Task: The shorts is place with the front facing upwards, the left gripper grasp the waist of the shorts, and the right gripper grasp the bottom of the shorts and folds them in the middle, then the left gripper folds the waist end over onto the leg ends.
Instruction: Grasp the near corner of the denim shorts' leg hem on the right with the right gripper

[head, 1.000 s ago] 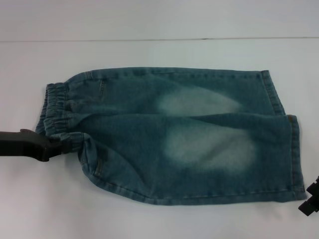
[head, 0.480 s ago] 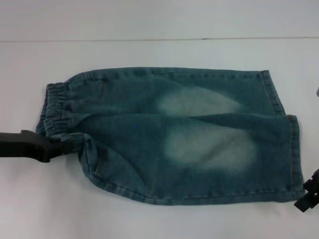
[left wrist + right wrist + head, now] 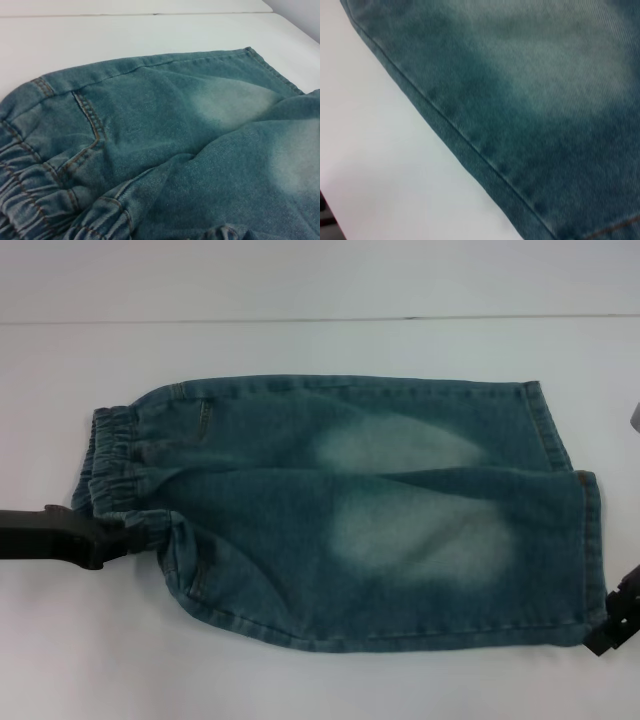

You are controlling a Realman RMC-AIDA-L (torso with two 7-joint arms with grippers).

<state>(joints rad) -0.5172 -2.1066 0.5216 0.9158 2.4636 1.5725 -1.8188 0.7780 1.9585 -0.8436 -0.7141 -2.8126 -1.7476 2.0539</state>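
Blue denim shorts (image 3: 350, 510) lie flat on the white table (image 3: 300, 340), folded lengthwise so one leg rests on the other. The elastic waist (image 3: 110, 460) points left and the leg hems (image 3: 590, 540) point right. My left gripper (image 3: 125, 532) comes in from the left edge and is shut on the near corner of the waist, where the cloth bunches. My right gripper (image 3: 608, 625) sits at the near right corner of the lower leg hem, touching its edge. The left wrist view shows the waistband (image 3: 25, 185) and pocket seam close up. The right wrist view shows the shorts' long edge (image 3: 470, 145).
The table's far edge (image 3: 320, 319) runs across the top of the head view. Bare white table surface (image 3: 380, 165) lies along the shorts' near edge. A grey object (image 3: 636, 416) peeks in at the right border.
My right gripper has crept up and left to the lower leg hem's corner. The left gripper and the held waist corner have barely moved.
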